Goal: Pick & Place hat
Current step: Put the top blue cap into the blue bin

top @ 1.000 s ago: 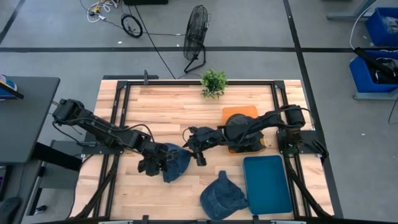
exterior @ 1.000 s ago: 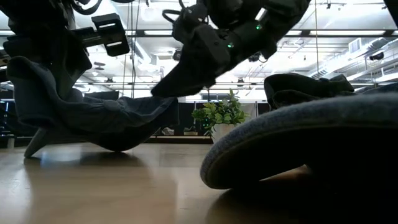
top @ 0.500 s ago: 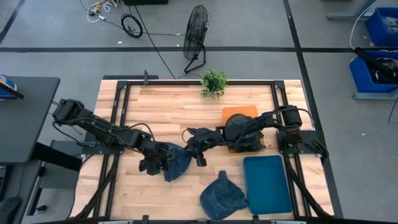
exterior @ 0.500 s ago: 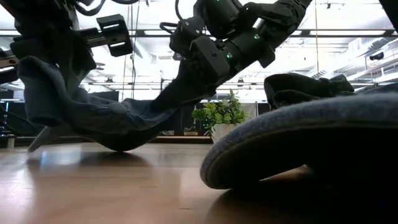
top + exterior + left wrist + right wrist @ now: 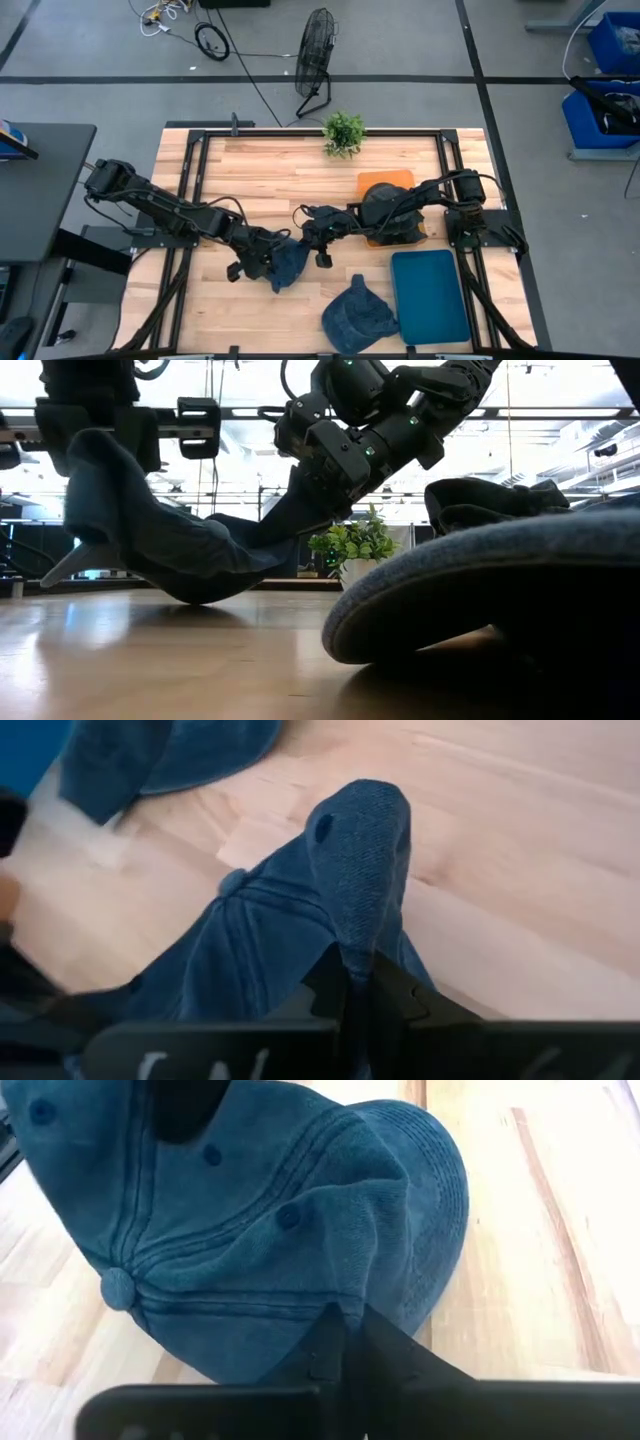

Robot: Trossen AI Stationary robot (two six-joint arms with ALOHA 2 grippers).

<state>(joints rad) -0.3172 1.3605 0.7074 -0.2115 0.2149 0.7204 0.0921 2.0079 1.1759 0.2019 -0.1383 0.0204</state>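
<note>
A blue denim hat point(image 5: 287, 262) hangs between my two grippers at the table's middle, and its sagging belly point(image 5: 200, 592) is down at the tabletop. My left gripper point(image 5: 258, 262) is shut on the hat's left side. My right gripper point(image 5: 306, 243) is shut on its far right side. A second denim hat point(image 5: 357, 315) lies flat on the table near the front edge and fills the right of the low view point(image 5: 500, 590). My left gripper pinches a raised fold of the crown cloth point(image 5: 358, 945) between its two shut fingers. It holds that side up, so the cloth droops away below the fingers point(image 5: 100, 480). My right gripper pinches a pucker of the crown cloth point(image 5: 345, 1302) between its shut fingers, slanting down from the table's right side point(image 5: 290, 525). The crown draws into creases toward the fingers. The brim point(image 5: 440, 1180) lies beyond them.
A blue tray point(image 5: 430, 297) lies at the front right beside the second hat. An orange pad point(image 5: 385, 183) sits under my right arm. A small potted plant point(image 5: 343, 132) stands at the far edge. Bare wood stretches along the far left.
My right gripper has moved a little toward the hat and has shut on its crown. My left gripper has risen slightly and shifted toward the table's right with its hold. The hat's left side and brim have come up off the table, and the belly stays low.
</note>
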